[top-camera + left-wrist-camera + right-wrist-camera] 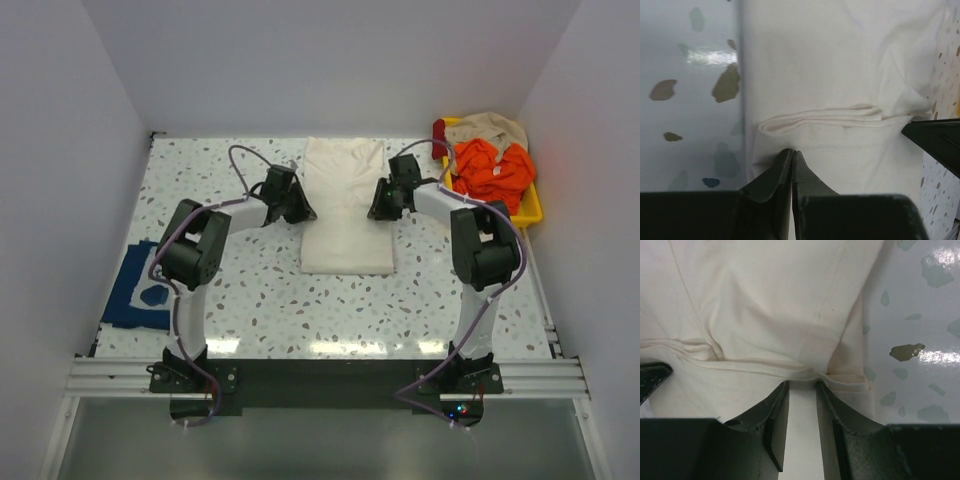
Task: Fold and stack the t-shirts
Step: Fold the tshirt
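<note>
Holding left gripper (791,152) jaws together, tips touching the cream t-shirt (840,65). Holding right gripper (802,386) jaws slightly apart over its hem.

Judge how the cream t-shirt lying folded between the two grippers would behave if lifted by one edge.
Likely floppy: the cream t-shirt shows soft creases and a rolled fold, so it would probably sag and unfold. Probably light, being thin cloth. It may slide easily on the glossy table.

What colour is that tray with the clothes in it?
The tray is yellow, best seen in the top external view.
</note>
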Controlling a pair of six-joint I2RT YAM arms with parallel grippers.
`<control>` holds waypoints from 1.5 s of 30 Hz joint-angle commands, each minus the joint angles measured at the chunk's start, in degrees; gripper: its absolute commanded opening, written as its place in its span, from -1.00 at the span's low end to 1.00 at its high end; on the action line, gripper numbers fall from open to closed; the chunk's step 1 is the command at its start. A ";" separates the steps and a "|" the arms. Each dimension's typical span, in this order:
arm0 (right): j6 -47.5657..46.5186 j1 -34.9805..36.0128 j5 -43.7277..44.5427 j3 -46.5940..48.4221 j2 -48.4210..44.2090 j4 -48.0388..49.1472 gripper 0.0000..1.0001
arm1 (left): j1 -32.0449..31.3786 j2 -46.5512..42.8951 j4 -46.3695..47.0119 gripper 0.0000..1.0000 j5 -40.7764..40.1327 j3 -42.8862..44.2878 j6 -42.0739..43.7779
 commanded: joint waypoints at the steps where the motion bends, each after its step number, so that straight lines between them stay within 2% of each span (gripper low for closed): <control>1: -1.57 -0.98 1.86 2.64 2.48 -1.84 -0.35 | 4.16 1.16 6.03 -0.84 2.46 -1.94 -0.79; 6: -1.04 -1.95 0.73 2.64 2.75 -2.36 -0.35 | 5.04 1.43 5.68 -0.85 2.64 -2.91 -0.09; 10: -0.95 -1.95 -0.59 3.87 -1.36 -3.85 -0.33 | 5.13 -0.32 5.24 -0.83 4.13 -1.51 0.43; 12: -1.04 -1.95 -1.65 4.14 -3.57 -5.17 -0.32 | 5.13 -1.81 3.66 -0.72 4.22 -0.02 1.40; 13: -0.95 -1.86 -1.91 4.05 -4.71 -5.79 -0.31 | 5.13 -3.91 3.31 -0.56 4.05 0.08 1.67; 16: 0.36 -0.73 -4.37 0.37 -10.33 -5.53 -0.30 | 4.95 -8.84 0.16 -0.30 1.59 -0.71 2.46; 21: 3.17 4.90 -6.22 -12.72 -18.68 0.35 -0.30 | 2.32 -17.01 3.04 -0.31 0.53 -10.89 0.88; 24: 6.34 5.52 -9.73 -20.02 -20.62 6.15 -0.30 | -0.49 -19.13 4.89 -0.36 0.88 -15.82 0.18; 25: 7.12 5.52 -10.52 -21.42 -20.80 7.73 -0.30 | -1.63 -19.57 6.37 -0.43 0.88 -17.22 0.00; 29: 6.34 5.00 -9.74 -28.18 -21.07 8.44 -0.31 | -2.17 -20.19 10.33 -0.50 1.06 -26.52 -2.11; 34: 6.08 1.84 -10.00 -35.84 -24.48 10.20 -0.31 | -2.17 -19.92 11.39 -0.56 0.44 -32.16 -2.64; 45: 4.24 -0.90 -7.02 -39.63 -33.37 5.72 -0.28 | -1.20 -21.77 11.57 -0.59 0.70 -34.90 -2.55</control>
